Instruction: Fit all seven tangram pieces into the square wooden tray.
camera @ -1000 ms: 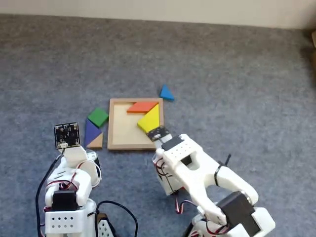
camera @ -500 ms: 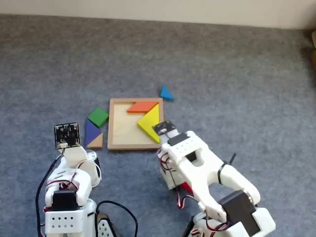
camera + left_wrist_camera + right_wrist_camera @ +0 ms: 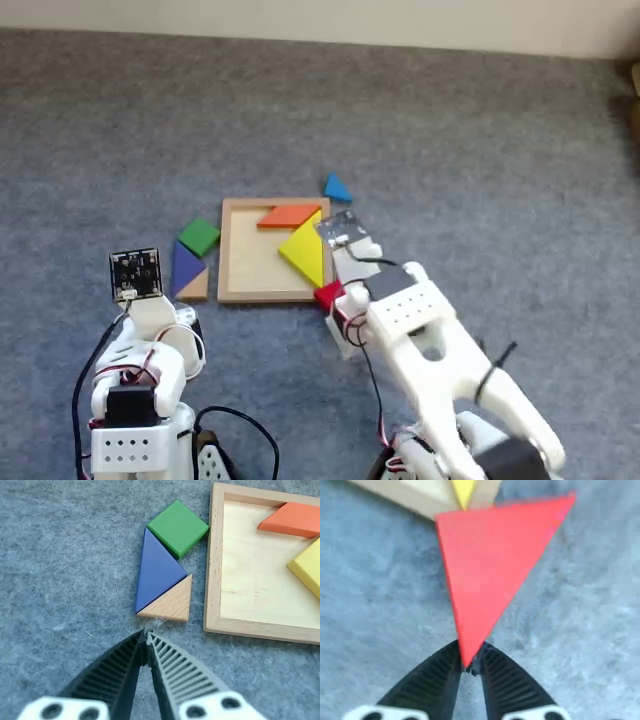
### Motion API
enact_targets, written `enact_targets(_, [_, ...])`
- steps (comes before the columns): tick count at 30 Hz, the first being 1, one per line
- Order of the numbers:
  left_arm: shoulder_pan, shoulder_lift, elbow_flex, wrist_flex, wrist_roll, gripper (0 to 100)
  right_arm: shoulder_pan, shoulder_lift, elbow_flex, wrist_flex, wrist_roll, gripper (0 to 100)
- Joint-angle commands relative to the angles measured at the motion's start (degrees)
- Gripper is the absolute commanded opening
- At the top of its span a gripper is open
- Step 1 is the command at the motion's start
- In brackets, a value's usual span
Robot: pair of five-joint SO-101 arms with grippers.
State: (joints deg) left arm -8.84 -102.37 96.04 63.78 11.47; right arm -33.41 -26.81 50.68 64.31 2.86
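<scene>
Right end effector (image 3: pixel 469 666) is clamped narrow on one sharp corner of the red triangle (image 3: pixel 492 565), and from my wrist camera the rest of the piece fans out over the near corner of the tray (image 3: pixel 222 252). I can't tell whether it is clear of the bench (image 3: pixel 480 150) or dragging on the grey felt. From the high view the red triangle sits just outside the tray's near right corner, touching or nearly touching the rim. Inside the tray I've got the orange parallelogram (image 3: pixel 288 216) along the far edge and the yellow triangle (image 3: pixel 305 250) against the right-hand wall, the two meeting at the far right corner. Left end effector (image 3: pixel 146 637) is pinched together with nothing in it, poised just short of the natural-wood triangle (image 3: pixel 171 605). That piece butts against the dark blue triangle (image 3: pixel 157 572), with the green square (image 3: pixel 177 527) at its far end, all three just beside the tray's left rim. The small blue triangle (image 3: pixel 337 187) lies on its own beyond the far right corner.
</scene>
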Motion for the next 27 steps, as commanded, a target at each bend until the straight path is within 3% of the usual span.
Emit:
enact_targets(1, [-0.8,-0.1,1.2,0.1,-0.4,0,0.0,-6.5,-2.2,-0.3,0.8,0.5])
enact_targets(16, [-0.8,-0.1,1.2,0.1,-0.4,0,-3.3,-6.5,-4.6,-20.0,0.9,0.5])
enact_targets(23, [-0.8,-0.1,1.2,0.1,-0.4,0,-3.9,5.8,-4.7,-33.7,0.5,0.6])
enact_targets(27, [-0.8,-0.1,1.2,0.1,-0.4,0,-3.8,7.9,-6.8,-33.7,0.4,1.1])
